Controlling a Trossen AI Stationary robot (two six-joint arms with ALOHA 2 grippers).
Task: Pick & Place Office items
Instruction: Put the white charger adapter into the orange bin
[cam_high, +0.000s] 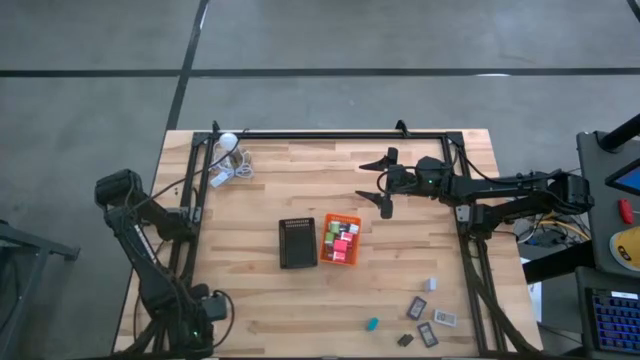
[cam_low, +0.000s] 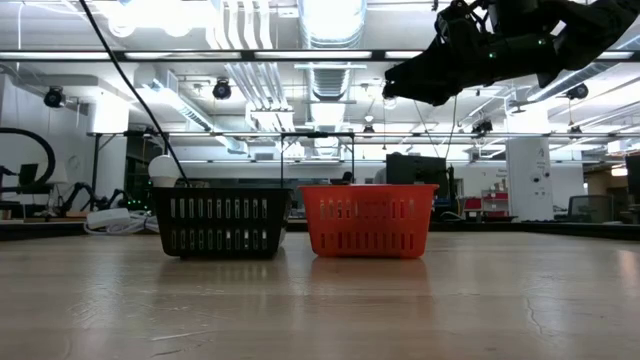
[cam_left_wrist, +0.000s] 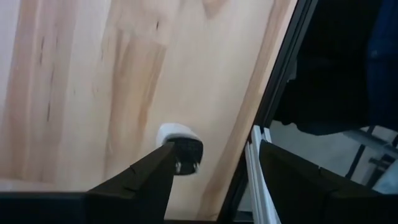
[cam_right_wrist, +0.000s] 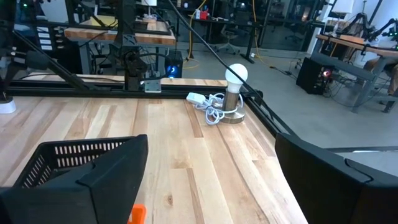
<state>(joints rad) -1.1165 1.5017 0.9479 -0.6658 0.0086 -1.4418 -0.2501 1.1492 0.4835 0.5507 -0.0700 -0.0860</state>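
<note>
Near the table's middle, a black tray (cam_high: 297, 243) and an orange tray (cam_high: 340, 240) stand side by side; the orange one holds red, pink and green blocks (cam_high: 341, 240). Several small office items (cam_high: 425, 315) lie loose near the front right, a teal one (cam_high: 372, 324) among them. My right gripper (cam_high: 378, 182) hangs open above the table, beyond the trays, with nothing between its fingers. My left gripper (cam_left_wrist: 217, 149) is open at the table's near left corner, pointing steeply down. A small white-and-black piece (cam_left_wrist: 180, 146) lies on the wood by one fingertip (cam_left_wrist: 163, 155). My left gripper comes to the small white-and-black piece from above. Whether it touches the piece, I cannot tell. The piece lies on the table, outside the gap between the fingers.
A white ball lamp with coiled grey cable (cam_high: 232, 160) stands at the far left corner. A black frame rail (cam_left_wrist: 273, 87) runs along the table's edge beside my left gripper. Bare wood lies between the trays and the front edge.
</note>
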